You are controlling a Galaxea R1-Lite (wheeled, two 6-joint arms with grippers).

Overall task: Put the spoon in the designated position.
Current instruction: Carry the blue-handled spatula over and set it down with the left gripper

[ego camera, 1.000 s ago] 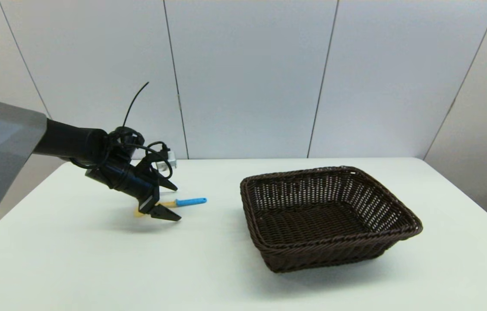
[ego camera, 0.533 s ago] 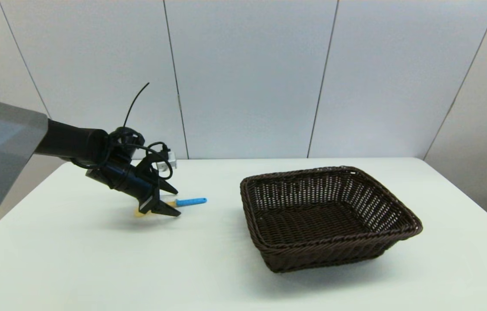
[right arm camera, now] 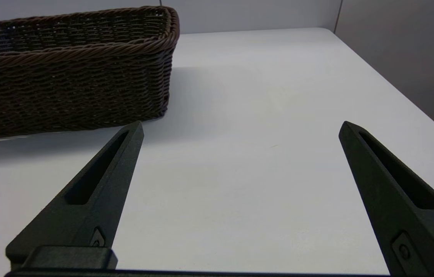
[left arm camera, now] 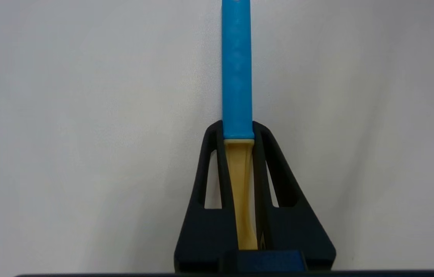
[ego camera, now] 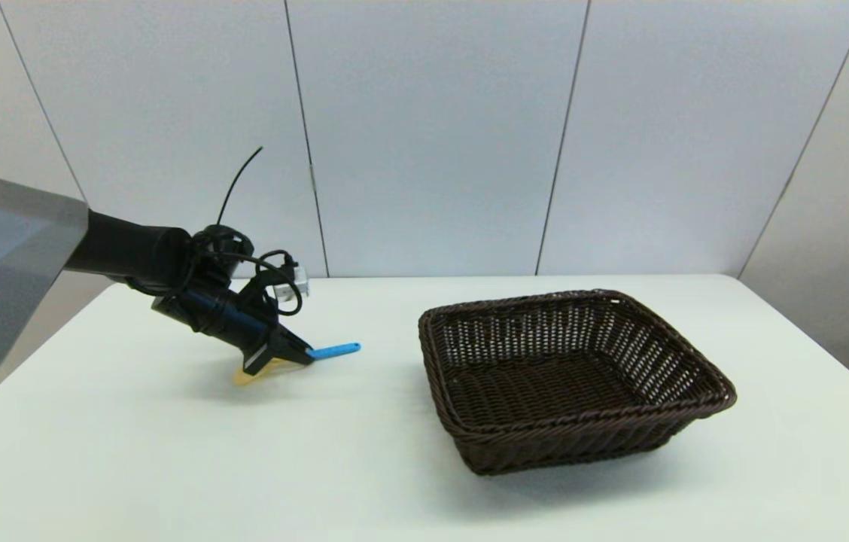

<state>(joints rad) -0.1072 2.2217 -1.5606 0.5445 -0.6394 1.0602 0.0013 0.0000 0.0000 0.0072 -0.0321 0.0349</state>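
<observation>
Gripping the spoon (ego camera: 323,351) at its yellow neck, the left gripper (ego camera: 296,356) sits low over the white table (ego camera: 168,452), fingers (left arm camera: 274,181) clenched on either side of the neck; the blue handle sticks out beyond the fingertips toward the basket, the yellow bowl end trails behind them near the tabletop. Well apart on the handle side stands the dark wicker basket (ego camera: 575,376). Right gripper (right arm camera: 240,129) hovers low over bare table well in front of the basket, fingers spread wide, nothing between them.
</observation>
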